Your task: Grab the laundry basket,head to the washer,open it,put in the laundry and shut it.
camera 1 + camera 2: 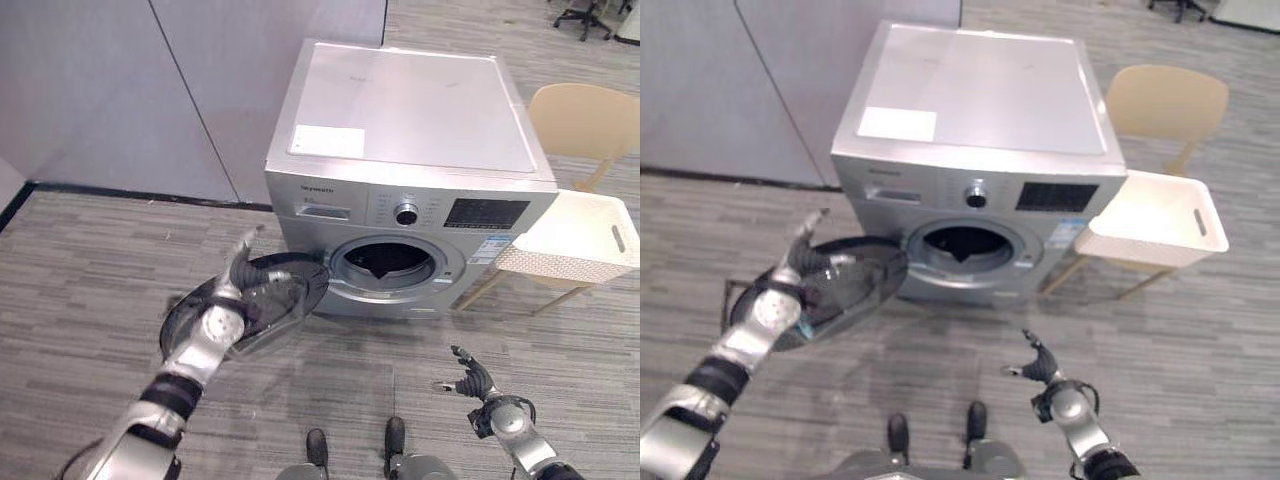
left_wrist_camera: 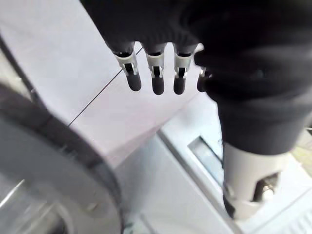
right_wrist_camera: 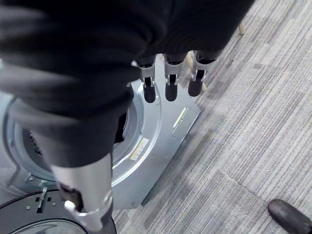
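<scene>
White laundry basket (image 1: 575, 240) on chair (image 1: 585, 120); washer (image 1: 410, 180) drum holds dark laundry (image 1: 378, 262) (both robot hands open, empty).

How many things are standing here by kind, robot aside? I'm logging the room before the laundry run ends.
Washing machine, its door open, dark laundry in the drum: 1
White laundry basket: 1
Beige chair under the basket: 1
Black office chair at the far edge: 1
Total: 4

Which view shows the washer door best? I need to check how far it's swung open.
The left eye view: the washer door hangs wide open beside the left hand. Right eye view matches; both wrist views catch only part of its rim and glass.
</scene>
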Available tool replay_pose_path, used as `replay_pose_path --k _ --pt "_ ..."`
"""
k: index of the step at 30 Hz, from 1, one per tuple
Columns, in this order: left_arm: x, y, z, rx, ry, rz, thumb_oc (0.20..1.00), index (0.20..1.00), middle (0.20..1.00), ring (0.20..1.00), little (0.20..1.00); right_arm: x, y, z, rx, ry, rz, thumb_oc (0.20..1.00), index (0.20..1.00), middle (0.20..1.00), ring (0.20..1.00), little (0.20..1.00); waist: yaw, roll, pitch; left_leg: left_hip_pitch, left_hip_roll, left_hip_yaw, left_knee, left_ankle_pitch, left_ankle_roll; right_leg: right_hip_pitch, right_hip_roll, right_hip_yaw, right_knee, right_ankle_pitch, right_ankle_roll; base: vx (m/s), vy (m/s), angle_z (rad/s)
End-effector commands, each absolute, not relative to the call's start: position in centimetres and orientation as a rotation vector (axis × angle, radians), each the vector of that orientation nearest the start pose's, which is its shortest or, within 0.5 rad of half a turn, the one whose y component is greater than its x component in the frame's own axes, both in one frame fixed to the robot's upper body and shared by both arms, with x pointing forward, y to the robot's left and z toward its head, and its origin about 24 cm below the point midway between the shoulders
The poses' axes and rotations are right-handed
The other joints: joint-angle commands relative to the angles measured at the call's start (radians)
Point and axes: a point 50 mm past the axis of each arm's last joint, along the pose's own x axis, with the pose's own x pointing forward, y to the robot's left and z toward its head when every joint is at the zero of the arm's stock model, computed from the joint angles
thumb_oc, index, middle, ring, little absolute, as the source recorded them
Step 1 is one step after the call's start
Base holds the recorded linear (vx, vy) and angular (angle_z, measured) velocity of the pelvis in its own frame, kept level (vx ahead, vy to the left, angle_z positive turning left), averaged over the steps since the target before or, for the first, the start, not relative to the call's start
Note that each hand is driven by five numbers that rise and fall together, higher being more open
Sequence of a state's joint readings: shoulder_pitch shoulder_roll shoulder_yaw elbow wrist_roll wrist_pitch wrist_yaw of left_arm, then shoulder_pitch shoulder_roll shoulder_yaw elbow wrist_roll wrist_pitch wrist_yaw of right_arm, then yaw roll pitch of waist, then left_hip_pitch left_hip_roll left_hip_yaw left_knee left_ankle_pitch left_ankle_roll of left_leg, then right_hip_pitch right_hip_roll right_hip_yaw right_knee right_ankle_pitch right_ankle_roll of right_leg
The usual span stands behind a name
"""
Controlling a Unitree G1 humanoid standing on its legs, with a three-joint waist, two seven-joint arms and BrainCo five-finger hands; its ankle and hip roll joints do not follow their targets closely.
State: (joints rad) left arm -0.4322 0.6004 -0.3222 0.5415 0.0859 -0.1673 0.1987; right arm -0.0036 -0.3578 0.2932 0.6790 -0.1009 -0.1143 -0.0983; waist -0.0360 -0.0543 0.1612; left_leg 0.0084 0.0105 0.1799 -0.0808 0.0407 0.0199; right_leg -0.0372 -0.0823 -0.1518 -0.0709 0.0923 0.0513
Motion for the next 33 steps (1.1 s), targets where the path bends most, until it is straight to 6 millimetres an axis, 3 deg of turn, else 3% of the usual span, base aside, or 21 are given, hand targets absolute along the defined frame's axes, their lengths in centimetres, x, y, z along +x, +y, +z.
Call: replay_pose_path --k 1,5,6,9,10,12,15,18,19,20,22,23,27,30,31,33 --pt "33.3 26.6 8.0 0.856 -0.038 0.141 1.0 1.0 1.0 1.0 1.0 19.5 -22.5 -8.4 -0.616 0.551 0.163 1.0 1.0 1.0 1.0 1.0 -0.016 -0.001 -0.049 -0.046 -0.001 -0.016 0.04 -0.092 -0.028 -0.008 -0.043 0.055 0.111 -0.133 0.122 -0.01 0.072 0.0" --pt "32.7 31.7 7.6 0.889 0.13 0.292 1.0 1.0 1.0 1.0 1.0 19.2 -23.2 -8.3 -0.637 0.563 0.169 1.0 1.0 1.0 1.0 1.0 -0.036 -0.009 -0.025 -0.077 0.003 0.016 0.046 -0.09 -0.022 -0.06 -0.045 0.082 0.115 -0.107 0.134 -0.04 0.069 -0.29" --pt "32.7 31.7 7.6 0.889 0.13 0.292 1.0 1.0 1.0 1.0 1.0 19.2 -23.2 -8.3 -0.637 0.563 0.169 1.0 1.0 1.0 1.0 1.0 -0.036 -0.009 -0.025 -0.077 0.003 0.016 0.046 -0.09 -0.022 -0.06 -0.045 0.082 0.115 -0.107 0.134 -0.04 0.047 -0.42" --pt "31.1 34.2 5.8 0.905 0.27 0.327 1.0 1.0 1.0 1.0 1.0 18.9 -23.5 -8.3 -0.642 0.572 0.177 1.0 1.0 1.0 1.0 1.0 -0.043 -0.017 -0.014 -0.094 0.008 0.031 0.048 -0.087 -0.021 -0.083 -0.044 0.091 0.116 -0.092 0.138 -0.02 0.031 -0.31" --pt "31.1 34.2 5.8 0.905 0.27 0.327 1.0 1.0 1.0 1.0 1.0 18.9 -23.5 -8.3 -0.642 0.572 0.178 1.0 1.0 1.0 1.0 1.0 -0.043 -0.017 -0.014 -0.094 0.008 0.032 0.048 -0.087 -0.021 -0.084 -0.044 0.091 0.116 -0.092 0.138 -0.01 0.018 -0.18" --pt "29.4 35.3 3.6 0.864 0.378 0.348 1.0 1.0 1.0 1.0 1.0 18.6 -23.6 -8.4 -0.638 0.579 0.181 1.0 1.0 1.0 1.0 1.0 -0.044 -0.024 -0.008 -0.101 0.011 0.038 0.047 -0.086 -0.022 -0.094 -0.045 0.094 0.114 -0.087 0.139 0.01 0.018 -0.07" --pt "27.8 34.8 1.0 0.823 0.46 0.322 1.0 1.0 1.0 1.0 1.0 18.4 -23.4 -8.7 -0.637 0.59 0.186 1.0 1.0 1.0 1.0 1.0 -0.041 -0.025 -0.008 -0.101 0.01 0.037 0.045 -0.086 -0.021 -0.093 -0.048 0.088 0.113 -0.089 0.137 0.01 -0.001 -0.07" --pt "26.4 32.1 -2.2 0.72 0.491 0.258 1.0 1.0 1.0 1.0 1.0 18.5 -22.9 -8.9 -0.629 0.591 0.186 1.0 1.0 1.0 1.0 1.0 -0.031 -0.02 -0.011 -0.09 0.006 0.032 0.039 -0.088 -0.02 -0.083 -0.051 0.078 0.114 -0.098 0.132 0.0 0.0 0.0" --pt "26.4 32.1 -2.2 0.72 0.491 0.258 1.0 1.0 1.0 1.0 1.0 18.5 -22.9 -8.9 -0.629 0.591 0.186 1.0 1.0 1.0 1.0 1.0 -0.031 -0.02 -0.011 -0.09 0.006 0.032 0.039 -0.087 -0.02 -0.083 -0.051 0.078 0.114 -0.098 0.132 0.02 -0.024 0.06" --pt "25.5 29.2 -4.3 0.613 0.492 0.199 1.0 1.0 1.0 1.0 1.0 18.7 -22.6 -8.9 -0.624 0.591 0.179 1.0 1.0 1.0 1.0 1.0 -0.019 -0.014 -0.014 -0.081 0.001 0.025 0.037 -0.088 -0.019 -0.073 -0.054 0.07 0.114 -0.105 0.127 0.02 -0.034 0.11" --pt "23.9 24.4 -6.3 0.47 0.466 0.089 1.0 1.0 1.0 1.0 1.0 18.9 -22.2 -9.1 -0.609 0.595 0.165 1.0 1.0 1.0 1.0 1.0 0.0 -0.003 -0.021 -0.062 -0.003 0.009 0.034 -0.089 -0.017 -0.048 -0.054 0.054 0.115 -0.12 0.118 0.04 -0.058 0.18" --pt "23.8 24.4 -6.3 0.47 0.467 0.089 1.0 1.0 1.0 1.0 1.0 18.9 -22.2 -9.1 -0.609 0.595 0.166 1.0 1.0 1.0 1.0 1.0 -0.001 -0.003 -0.021 -0.061 -0.003 0.009 0.034 -0.089 -0.017 -0.047 -0.054 0.053 0.115 -0.12 0.118 0.04 -0.059 0.2" --pt "22.8 19.0 -6.6 0.361 0.408 -0.108 1.0 1.0 1.0 1.0 1.0 19.4 -21.8 -9.0 -0.595 0.589 0.15 1.0 1.0 1.0 1.0 1.0 0.013 0.012 -0.026 -0.04 -0.003 -0.006 0.034 -0.086 -0.019 -0.019 -0.049 0.037 0.117 -0.136 0.107 0.01 -0.084 0.24" --pt "23.4 15.4 -4.9 0.283 0.31 -0.248 1.0 1.0 1.0 1.0 1.0 20.1 -21.3 -8.6 -0.581 0.563 0.153 1.0 1.0 1.0 1.0 1.0 0.011 0.024 -0.021 -0.033 0.001 -0.016 0.04 -0.083 -0.023 -0.008 -0.045 0.034 0.122 -0.151 0.098 -0.02 -0.098 0.13" --pt "23.4 15.4 -4.9 0.283 0.31 -0.248 1.0 1.0 1.0 1.0 1.0 20.1 -21.3 -8.6 -0.581 0.563 0.153 1.0 1.0 1.0 1.0 1.0 0.011 0.024 -0.021 -0.033 0.001 -0.016 0.04 -0.083 -0.023 -0.007 -0.045 0.034 0.122 -0.151 0.098 -0.02 -0.074 0.12" --pt "24.7 11.8 -2.7 0.246 0.197 -0.376 1.0 1.0 1.0 1.0 1.0 20.1 -21.0 -8.6 -0.59 0.559 0.17 1.0 1.0 1.0 1.0 1.0 0.0 0.039 -0.009 -0.028 0.005 -0.012 0.044 -0.083 -0.026 -0.005 -0.041 0.037 0.126 -0.159 0.09 -0.05 -0.111 0.05"
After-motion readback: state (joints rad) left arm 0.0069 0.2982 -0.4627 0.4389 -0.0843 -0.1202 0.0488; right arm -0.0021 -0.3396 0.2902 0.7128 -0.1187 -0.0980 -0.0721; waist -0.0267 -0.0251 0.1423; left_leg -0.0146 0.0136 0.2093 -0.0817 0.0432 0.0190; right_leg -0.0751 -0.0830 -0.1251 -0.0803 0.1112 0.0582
